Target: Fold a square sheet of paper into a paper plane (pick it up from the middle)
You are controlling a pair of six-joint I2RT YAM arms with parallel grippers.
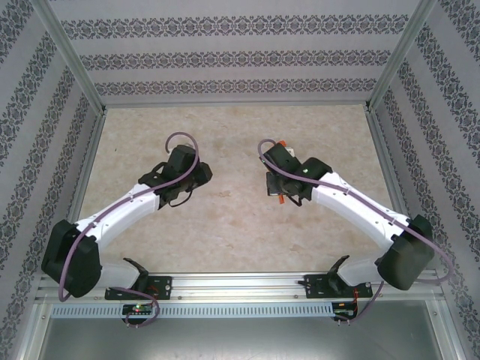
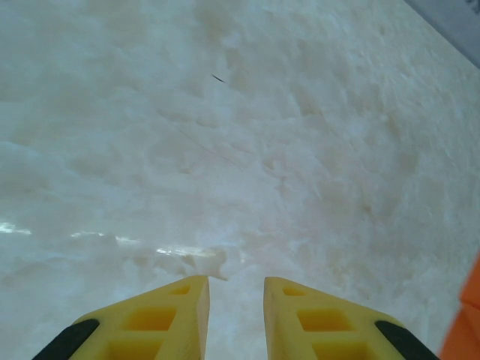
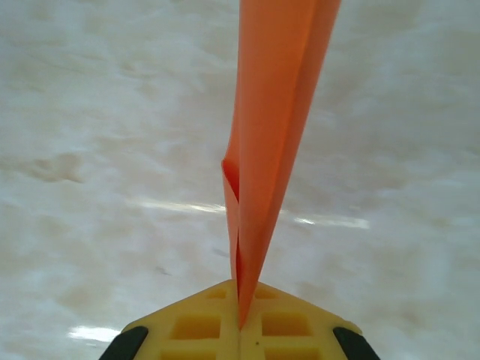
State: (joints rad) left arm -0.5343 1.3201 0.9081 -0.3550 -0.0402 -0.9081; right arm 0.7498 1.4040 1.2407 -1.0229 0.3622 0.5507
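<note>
Paper plane (image 3: 274, 150): was clamped by its narrow end between the closed jaws of the right gripper (image 3: 240, 319), above the table (image 3: 90, 112); ran out of frame at the top. Left gripper (image 2: 236, 300): stood with jaws slightly apart, empty. Could not identify the cut-off orange sliver (image 2: 466, 322) beside it.

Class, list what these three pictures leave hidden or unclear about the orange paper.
1. Right wrist view: the paper plane, clamped in the right gripper, runs off the top edge, hiding its far end.
2. Top view: the right arm covers most of it; its shape is too small to tell.
3. Left wrist view: an orange patch is cut by the right edge; which part is unclear.
</note>
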